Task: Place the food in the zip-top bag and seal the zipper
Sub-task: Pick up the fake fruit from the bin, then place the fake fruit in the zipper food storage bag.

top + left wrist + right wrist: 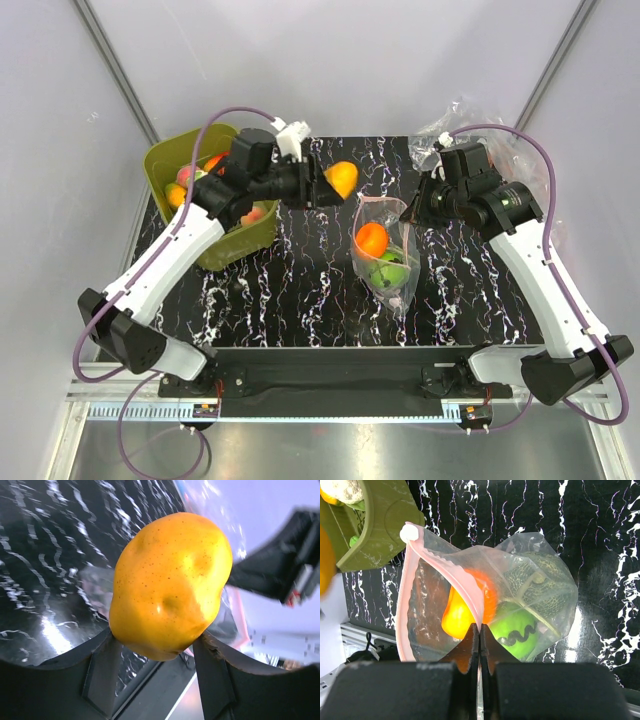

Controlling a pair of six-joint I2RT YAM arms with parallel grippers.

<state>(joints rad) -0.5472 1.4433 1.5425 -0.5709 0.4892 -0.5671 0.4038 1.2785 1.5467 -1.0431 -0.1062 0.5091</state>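
The olive tub is sitting at the desk's far left corner. The zip-top bag is lying mid-desk holding orange and green food, its zipper pinched by the right end effector. The left end effector is clamping a yellow fruit near the far edge.

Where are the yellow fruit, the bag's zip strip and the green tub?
yellow fruit (170, 585), left wrist view, middle of its front face.
zip strip (404, 602), right wrist view, its left-hand run.
green tub (228, 248), top view, its near outer wall.
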